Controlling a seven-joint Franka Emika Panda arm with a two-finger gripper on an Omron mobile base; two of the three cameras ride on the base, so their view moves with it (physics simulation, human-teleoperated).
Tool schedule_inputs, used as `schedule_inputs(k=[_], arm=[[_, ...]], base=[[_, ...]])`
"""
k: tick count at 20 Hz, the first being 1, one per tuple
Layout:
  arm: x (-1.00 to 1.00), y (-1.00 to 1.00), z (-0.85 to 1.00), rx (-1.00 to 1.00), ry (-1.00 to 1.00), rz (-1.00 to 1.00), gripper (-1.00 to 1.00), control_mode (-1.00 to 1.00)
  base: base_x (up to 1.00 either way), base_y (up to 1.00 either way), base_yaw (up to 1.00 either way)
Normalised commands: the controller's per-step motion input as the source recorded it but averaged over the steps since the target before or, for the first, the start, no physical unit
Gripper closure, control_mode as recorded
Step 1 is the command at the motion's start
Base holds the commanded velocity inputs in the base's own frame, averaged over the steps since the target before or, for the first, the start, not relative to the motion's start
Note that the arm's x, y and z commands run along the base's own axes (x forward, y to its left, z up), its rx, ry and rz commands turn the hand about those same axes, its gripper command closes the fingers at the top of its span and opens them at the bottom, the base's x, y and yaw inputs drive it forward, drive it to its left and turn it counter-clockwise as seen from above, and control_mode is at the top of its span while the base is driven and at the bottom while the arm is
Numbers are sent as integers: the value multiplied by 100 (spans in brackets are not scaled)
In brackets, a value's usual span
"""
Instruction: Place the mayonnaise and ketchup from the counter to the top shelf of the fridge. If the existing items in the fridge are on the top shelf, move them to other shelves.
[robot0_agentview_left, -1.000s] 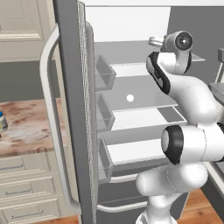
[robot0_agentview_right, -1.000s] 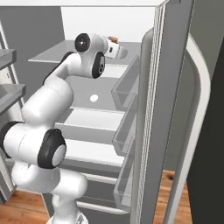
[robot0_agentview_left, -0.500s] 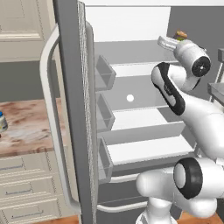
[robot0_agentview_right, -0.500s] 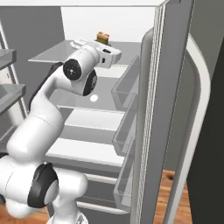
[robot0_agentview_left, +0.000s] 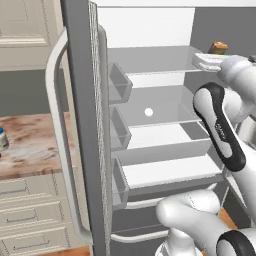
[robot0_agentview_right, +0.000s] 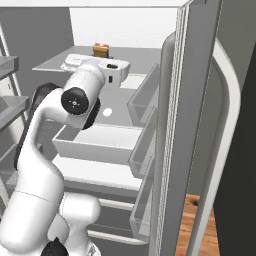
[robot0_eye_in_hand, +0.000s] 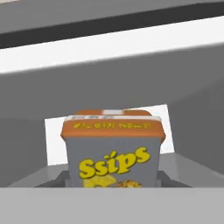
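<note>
So the gripper (robot0_agentview_right: 107, 56) is clamped on the Ssips box (robot0_eye_in_hand: 114, 148), holding it in front of the fridge's top shelf (robot0_agentview_left: 150, 60). Looks like the clearing step: next it needs carrying down to a lower shelf (robot0_agentview_left: 165, 170). One condiment jar (robot0_agentview_left: 3, 140) sits on the counter (robot0_agentview_left: 30, 150).

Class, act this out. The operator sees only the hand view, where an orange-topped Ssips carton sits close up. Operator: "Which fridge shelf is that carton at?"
Observer: The Ssips carton is at the top shelf.
Operator: Is anything lower down?
Observer: A small white round object is at middle-shelf level.
Operator: And outside the fridge?
Observer: A small container stands on the counter, left of the open fridge door.
</note>
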Motion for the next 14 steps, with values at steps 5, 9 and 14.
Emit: schedule_inputs(k=[5,9,14], arm=[[-100,42,-55,-36,14,16,100,-100],[-88,39,-100,-34,39,13,100,-100],[-15,3,-82,3,26,1,100,-100]], base=[[0,0,0],[0,0,0],[0,0,0]])
